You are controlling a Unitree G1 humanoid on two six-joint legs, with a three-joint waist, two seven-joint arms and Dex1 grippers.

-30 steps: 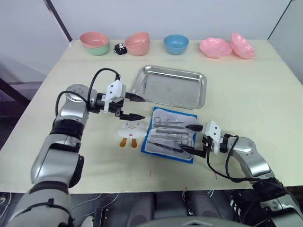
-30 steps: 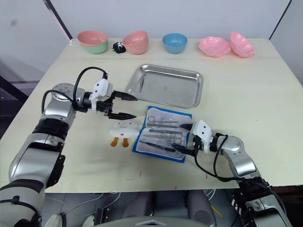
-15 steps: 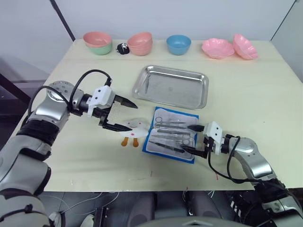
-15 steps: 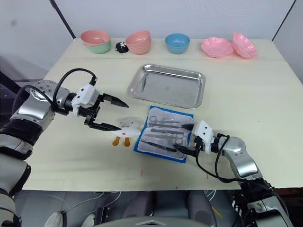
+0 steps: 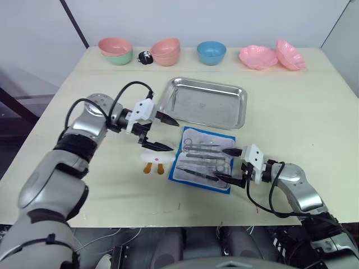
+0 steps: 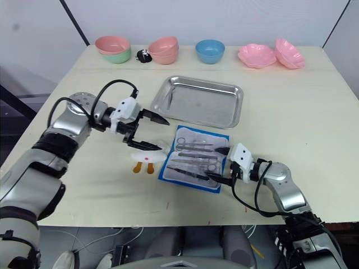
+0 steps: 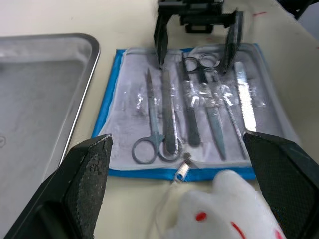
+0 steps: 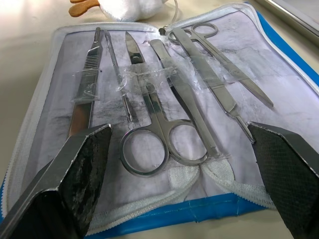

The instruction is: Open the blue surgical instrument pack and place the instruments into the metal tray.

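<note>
- Left eye view: flat blue surgical instrument pack (image 5: 203,159) lies unfolded, slim silver instruments (image 5: 203,157) inside.
- Left pincer (image 5: 164,133) gapes wide, empty, above white toy (image 5: 155,158).
- Right pincer (image 5: 228,165) spread wide, empty, at pack's edge.

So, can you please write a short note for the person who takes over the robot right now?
Left gripper: open, empty, above the white toy, between tray and pack.
Right gripper: open, empty, at the pack's near-right edge, fingers pointing over the instruments.
Pack: lies open on the table, in front of the tray.
Instruments: all but one in the pack's lining, under clear bands.
Tray: one slim instrument at its left end.
Done: pack opened.
Left: move every other instrument into the tray.
</note>
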